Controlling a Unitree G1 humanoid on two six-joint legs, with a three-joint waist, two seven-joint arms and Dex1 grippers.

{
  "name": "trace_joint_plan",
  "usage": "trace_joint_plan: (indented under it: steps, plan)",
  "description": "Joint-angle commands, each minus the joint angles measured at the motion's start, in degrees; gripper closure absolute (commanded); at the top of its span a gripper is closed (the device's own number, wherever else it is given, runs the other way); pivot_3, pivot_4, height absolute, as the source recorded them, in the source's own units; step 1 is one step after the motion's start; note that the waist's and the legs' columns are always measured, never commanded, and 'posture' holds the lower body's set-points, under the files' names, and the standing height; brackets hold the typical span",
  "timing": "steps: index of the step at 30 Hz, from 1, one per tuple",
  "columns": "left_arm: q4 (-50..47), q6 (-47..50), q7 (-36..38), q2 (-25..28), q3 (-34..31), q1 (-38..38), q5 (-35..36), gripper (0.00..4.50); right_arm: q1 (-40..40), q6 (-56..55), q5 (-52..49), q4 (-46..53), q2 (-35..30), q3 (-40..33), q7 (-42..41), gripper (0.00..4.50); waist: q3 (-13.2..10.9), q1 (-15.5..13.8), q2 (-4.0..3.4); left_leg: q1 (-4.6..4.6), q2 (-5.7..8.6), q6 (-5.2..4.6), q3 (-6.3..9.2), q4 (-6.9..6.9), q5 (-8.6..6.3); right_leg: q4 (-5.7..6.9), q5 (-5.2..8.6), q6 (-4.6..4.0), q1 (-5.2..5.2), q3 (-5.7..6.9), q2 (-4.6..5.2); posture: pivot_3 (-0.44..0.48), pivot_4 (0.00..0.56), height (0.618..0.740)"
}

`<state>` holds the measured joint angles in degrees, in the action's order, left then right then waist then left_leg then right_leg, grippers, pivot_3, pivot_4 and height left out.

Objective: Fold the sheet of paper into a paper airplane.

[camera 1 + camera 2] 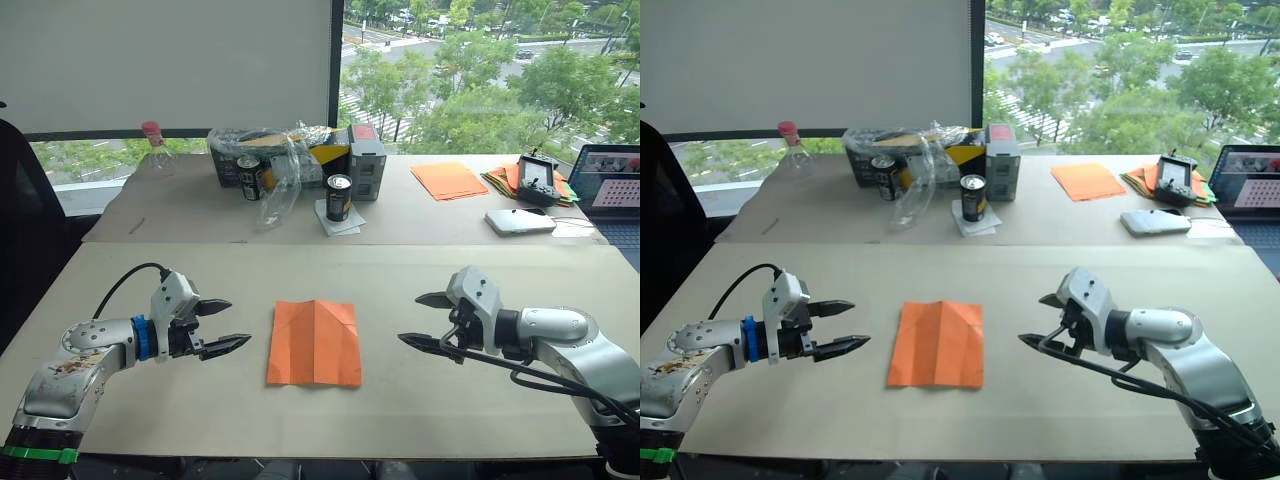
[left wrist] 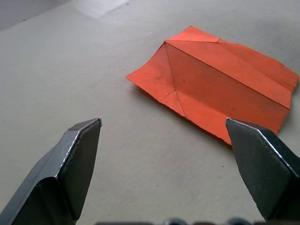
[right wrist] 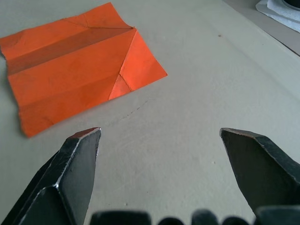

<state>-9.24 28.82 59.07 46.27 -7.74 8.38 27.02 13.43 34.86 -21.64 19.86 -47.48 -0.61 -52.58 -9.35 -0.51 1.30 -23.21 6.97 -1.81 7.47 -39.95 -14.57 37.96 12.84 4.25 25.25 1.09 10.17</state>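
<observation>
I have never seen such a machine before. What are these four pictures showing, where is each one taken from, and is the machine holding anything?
This is a humanoid robot with two arms. Two pictures come from cameras on its head, looking down over a beige table. The other two come from cameras on its wrists, looking along the black fingers. The left end effector and the right end effector are both open and hold nothing. Between them lies a thin bright-orange sheet of paper, flat, with crease lines and folded corners. Farther back stand drink cans, a plastic bottle, more orange sheets and a laptop.

creased sheet of paper (image 3: 75, 63), spread fingers (image 3: 77, 164) apart
</observation>
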Motion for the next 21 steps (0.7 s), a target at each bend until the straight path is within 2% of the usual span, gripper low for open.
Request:
trace_joint_plan:
  steps: [1, 4, 8, 14, 15, 21]
  plan:
    - [-0.1, -0.4, 1.1, 0.8, -0.6, 1.3, 0.7, 0.00, 0.9, 0.7, -1.5, 2.0, -0.5, -1.7, -0.2, 0.01, 0.0, 0.0, 0.00, 0.00, 0.00, 0.00, 0.00, 0.00, 0.00, 0.00, 0.00, 0.00, 0.00, 0.00, 0.00, 0.000, 0.150, 0.695]
    - [1.1, -0.3, 3.0, 0.7, -1.0, 3.3, 2.1, 0.00, 0.5, 2.7, -3.3, 3.3, -1.5, -2.4, -1.3, 0.01, 0.0, -0.1, 0.00, 0.00, 0.00, 0.00, 0.00, 0.00, 0.00, 0.00, 0.00, 0.00, 0.00, 0.01, 0.00, 0.000, 0.150, 0.695]
    - [1.7, -1.9, 5.3, 1.3, 1.2, 5.9, 0.5, 0.00, 0.2, 7.2, -8.2, 7.2, -4.2, -3.0, -4.2, 0.01, 0.0, -0.1, 0.01, -0.01, 0.01, -0.01, 0.00, 0.00, -0.01, -0.01, 0.00, 0.01, -0.01, 0.00, 0.00, 0.000, 0.150, 0.695]
    - [0.5, -2.0, 7.2, 0.8, 4.8, 7.8, 0.0, 0.00, 0.2, 7.2, -6.0, 9.2, -6.0, 0.2, -3.4, 0.01, 0.0, 0.0, 0.03, 0.00, 0.00, -0.05, -0.04, 0.02, -0.03, -0.08, -0.01, 0.03, -0.01, -0.02, 0.00, 0.000, 0.150, 0.695]
    - [0.3, -1.8, 7.1, 0.1, 5.9, 8.5, -0.1, 0.56, 0.7, 6.6, -5.2, 8.8, -5.3, 0.9, -2.5, 0.00, 0.0, -0.1, 0.03, 0.00, -0.01, -0.05, -0.04, 0.02, -0.03, -0.08, -0.01, 0.03, -0.01, -0.02, 0.00, 0.000, 0.150, 0.695]
    - [1.7, -2.2, 4.0, -3.3, 9.6, 11.2, -2.8, 2.50, 3.1, 7.8, -4.5, 8.5, -3.2, 2.2, 0.1, 0.00, 0.0, -0.1, 0.04, -0.02, 0.03, -0.05, -0.07, 0.01, -0.03, -0.10, -0.05, 0.11, -0.02, -0.08, 0.02, 0.000, 0.150, 0.695]
